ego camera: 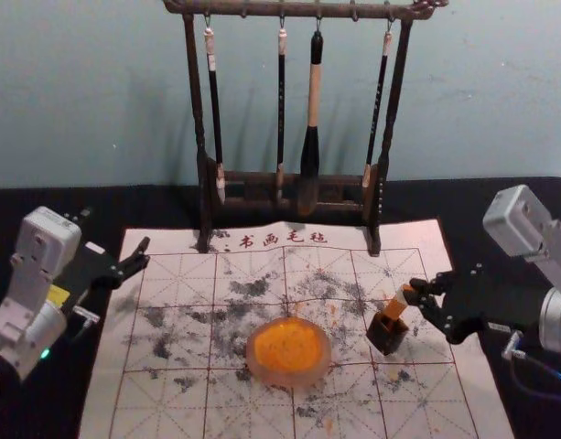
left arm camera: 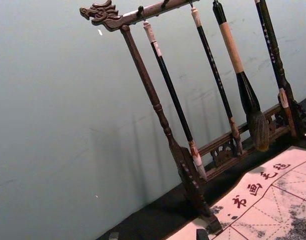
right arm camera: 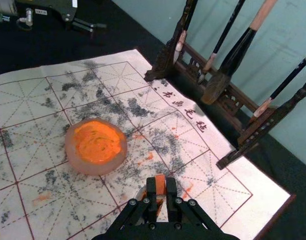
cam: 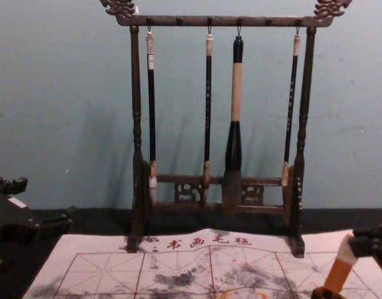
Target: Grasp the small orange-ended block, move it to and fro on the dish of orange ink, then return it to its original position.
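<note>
Just right of the dish [ego camera: 289,379], the dark cup [ego camera: 386,337] could tip if the slanted block [ego camera: 393,308] at its mouth, clamped in the right gripper [ego camera: 412,293], snags on lifting, while the left gripper [ego camera: 142,257] idles, fingers apart, beyond the dish's left.

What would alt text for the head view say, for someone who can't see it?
The robot's right gripper holds a small, tilted orange-ended block at the mouth of a dark box, near a round dish of orange ink on a stained, gridded mat. Behind stands a rack with four hanging brushes; the left gripper is idle at left.
</note>
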`<state>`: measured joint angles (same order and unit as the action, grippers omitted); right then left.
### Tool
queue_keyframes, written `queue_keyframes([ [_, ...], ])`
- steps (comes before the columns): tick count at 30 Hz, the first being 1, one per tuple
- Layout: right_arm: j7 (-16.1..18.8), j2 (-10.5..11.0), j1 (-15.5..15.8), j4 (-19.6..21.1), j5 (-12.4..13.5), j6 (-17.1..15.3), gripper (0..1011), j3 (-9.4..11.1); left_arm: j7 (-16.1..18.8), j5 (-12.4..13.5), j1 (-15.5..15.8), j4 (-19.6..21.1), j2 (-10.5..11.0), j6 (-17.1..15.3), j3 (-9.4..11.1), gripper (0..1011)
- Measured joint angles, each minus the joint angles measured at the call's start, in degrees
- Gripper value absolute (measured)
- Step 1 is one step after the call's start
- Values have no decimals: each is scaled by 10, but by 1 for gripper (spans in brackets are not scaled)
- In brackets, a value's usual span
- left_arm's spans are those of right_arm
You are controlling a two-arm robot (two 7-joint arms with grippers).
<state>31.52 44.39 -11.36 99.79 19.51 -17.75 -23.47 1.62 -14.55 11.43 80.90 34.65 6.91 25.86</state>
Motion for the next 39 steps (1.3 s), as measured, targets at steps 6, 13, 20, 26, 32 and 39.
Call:
queue_keyframes([
  [6,3,-1,2,-2,1,-2,85,-3,0,0,0,0,0,0,0,1001],
  [13,5,-4,0,-10,1,-3,85,-7,0,0,0,0,0,0,0,1001],
  [20,10,-9,-6,-23,0,-6,85,-14,0,0,0,0,0,0,0,1001],
  [26,13,-15,-12,-37,0,-8,85,-21,0,0,0,0,0,0,0,1002],
  [32,16,-21,-20,-51,-2,-10,85,-30,0,0,0,0,0,0,0,1001],
  [39,19,-25,-27,-65,-8,-13,85,-38,0,0,0,0,0,0,0,1001],
])
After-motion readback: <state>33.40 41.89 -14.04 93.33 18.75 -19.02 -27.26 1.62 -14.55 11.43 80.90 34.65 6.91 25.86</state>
